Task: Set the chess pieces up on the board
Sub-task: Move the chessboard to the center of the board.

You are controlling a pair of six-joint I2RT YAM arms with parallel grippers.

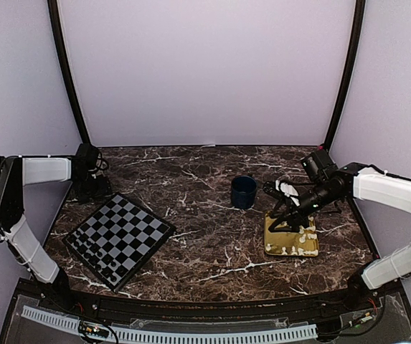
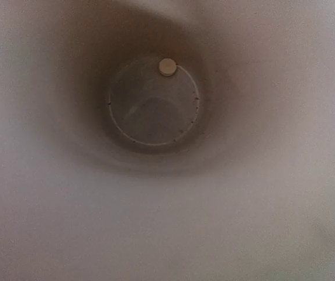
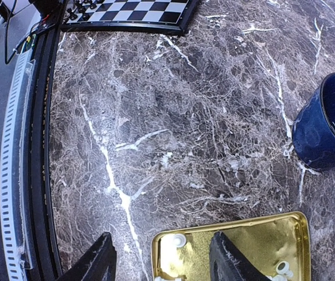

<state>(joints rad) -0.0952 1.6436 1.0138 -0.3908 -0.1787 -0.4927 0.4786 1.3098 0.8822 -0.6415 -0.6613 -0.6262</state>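
Note:
The board (image 1: 119, 240) lies at the left, turned diagonally, with tiny black pieces (image 1: 94, 254) along its near-left side. Its corner (image 3: 132, 12) shows at the top of the right wrist view. Several cream-white chess pieces (image 1: 297, 236) lie in a gold tray (image 1: 271, 240) at the right. My right gripper (image 1: 280, 218) hangs open over the tray's near-left corner (image 3: 158, 243). One finger (image 3: 97, 263) is outside the tray, the other (image 3: 228, 260) over it, and a white piece (image 3: 179, 240) lies between them untouched. My left gripper (image 1: 90, 183) is at the back left. Its wrist view shows only a pale blur with a round ring (image 2: 153, 102); its fingers are hidden.
A dark blue cup (image 1: 244, 192) stands behind and left of the tray, and shows as a blue cup (image 3: 325, 123) at the right of the right wrist view. The table is dark veined marble (image 1: 205, 236). A black rail (image 1: 191, 304) runs along its near edge.

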